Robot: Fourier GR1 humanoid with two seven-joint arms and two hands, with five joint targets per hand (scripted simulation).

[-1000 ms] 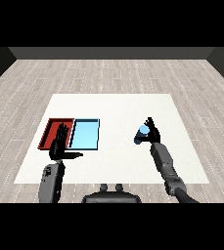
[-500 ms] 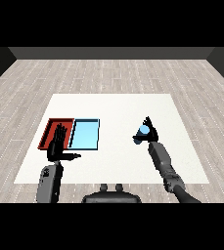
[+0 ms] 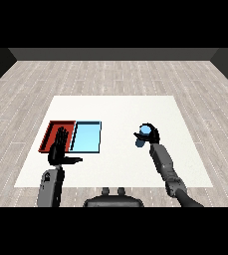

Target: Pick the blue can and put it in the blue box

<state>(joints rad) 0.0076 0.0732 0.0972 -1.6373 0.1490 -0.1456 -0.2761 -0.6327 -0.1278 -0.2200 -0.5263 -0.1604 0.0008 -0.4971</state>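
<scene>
One blue can (image 3: pixel 143 134) right of the blue tray (image 3: pixel 87 137), well apart, long axis about upright, top up | right robot hand (image 3: pixel 152 134) curled round it | left robot hand (image 3: pixel 59 148) fingers straight, over red tray (image 3: pixel 53 130) | white desk (image 3: pixel 115 112)

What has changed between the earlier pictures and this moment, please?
The right hand, fingers spread beside the blue can a second ago, has curled round it. The left hand stays open over the red tray; the light blue tray has not moved.
</scene>
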